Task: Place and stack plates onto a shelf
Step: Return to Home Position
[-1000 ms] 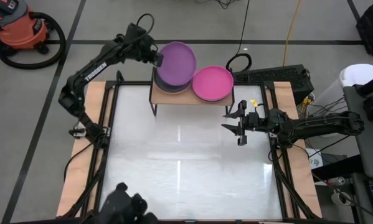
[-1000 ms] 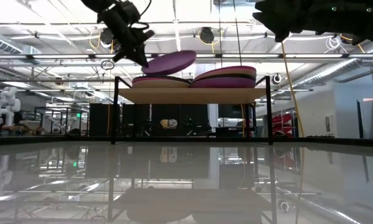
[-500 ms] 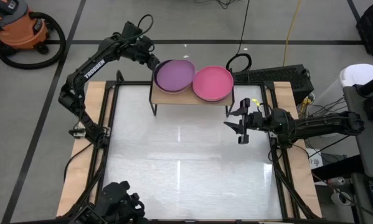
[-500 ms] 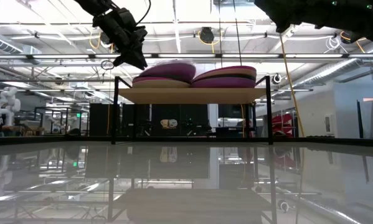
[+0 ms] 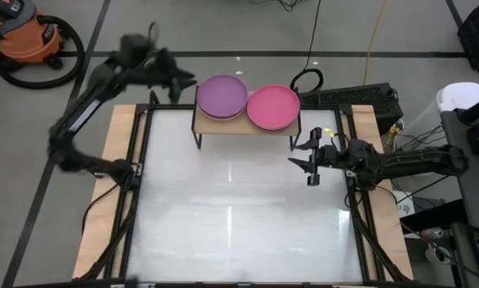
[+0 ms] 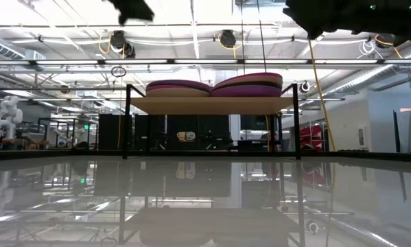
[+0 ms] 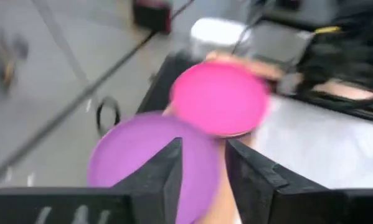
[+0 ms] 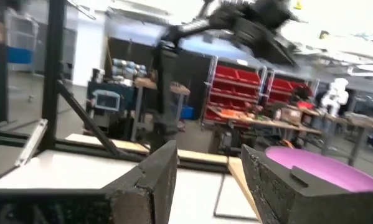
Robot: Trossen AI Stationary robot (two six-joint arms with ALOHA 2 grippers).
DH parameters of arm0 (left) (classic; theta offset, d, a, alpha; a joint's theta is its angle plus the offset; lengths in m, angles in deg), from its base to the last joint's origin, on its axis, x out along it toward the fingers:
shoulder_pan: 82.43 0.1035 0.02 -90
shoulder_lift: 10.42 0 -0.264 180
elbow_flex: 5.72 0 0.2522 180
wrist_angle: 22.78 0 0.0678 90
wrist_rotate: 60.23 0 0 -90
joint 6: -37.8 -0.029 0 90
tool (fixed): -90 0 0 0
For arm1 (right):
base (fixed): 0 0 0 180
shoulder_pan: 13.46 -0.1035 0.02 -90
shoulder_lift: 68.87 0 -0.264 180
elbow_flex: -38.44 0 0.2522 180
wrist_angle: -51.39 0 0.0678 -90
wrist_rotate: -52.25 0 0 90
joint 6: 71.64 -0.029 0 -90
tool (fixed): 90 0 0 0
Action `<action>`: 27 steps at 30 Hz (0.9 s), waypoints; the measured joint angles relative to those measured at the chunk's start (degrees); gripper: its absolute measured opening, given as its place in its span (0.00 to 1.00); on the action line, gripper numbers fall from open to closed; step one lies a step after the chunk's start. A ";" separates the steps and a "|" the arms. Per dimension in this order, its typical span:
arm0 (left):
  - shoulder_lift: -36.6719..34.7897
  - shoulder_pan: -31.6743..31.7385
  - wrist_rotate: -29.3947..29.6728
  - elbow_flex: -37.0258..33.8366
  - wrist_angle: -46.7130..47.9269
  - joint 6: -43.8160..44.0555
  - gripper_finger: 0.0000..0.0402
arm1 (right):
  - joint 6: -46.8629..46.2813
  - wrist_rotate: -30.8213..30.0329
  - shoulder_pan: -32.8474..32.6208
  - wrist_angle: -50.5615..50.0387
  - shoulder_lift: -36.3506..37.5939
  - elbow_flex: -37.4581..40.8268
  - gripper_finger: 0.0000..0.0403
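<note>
White wood-edged tabletop (image 5: 231,224), open from centre to 6 o'clock. At its 12 o'clock edge, a light-wood shelf (image 6: 212,105) on black legs bears a purple-topped stack (image 5: 221,97) and a magenta-topped stack (image 5: 273,106) of round matte plates, rims meeting. Left claw (image 7: 203,152), narrowly parted and empty, beyond 11 o'clock; right claw (image 5: 303,162), parted and empty, 3 o'clock.

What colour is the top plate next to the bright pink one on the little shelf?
Purple: the top plate shows best in the high view.
</note>
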 joint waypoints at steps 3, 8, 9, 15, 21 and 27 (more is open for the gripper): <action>-10.88 -4.48 0.45 -8.25 -6.61 0.51 0.25 | -0.24 -3.22 0.14 -6.02 4.35 0.00 0.40; -30.98 -13.31 0.43 -29.49 -23.32 4.82 0.20 | -0.41 -10.11 0.14 -19.04 11.42 0.00 0.40; -34.72 -14.89 0.61 -34.25 -26.64 5.70 0.20 | -0.66 -11.44 0.14 -21.46 12.52 0.00 0.40; -52.98 -21.12 7.72 -57.83 -43.80 6.97 0.19 | -3.90 -13.01 0.14 -32.20 16.01 0.00 0.40; -62.13 -22.69 8.20 -71.41 -49.93 7.17 0.19 | -5.82 -12.91 -0.14 -33.15 16.72 4.53 0.40; -66.26 -23.48 8.18 -81.34 -56.38 9.17 0.19 | -3.53 -12.89 -0.12 -18.99 19.64 15.17 0.40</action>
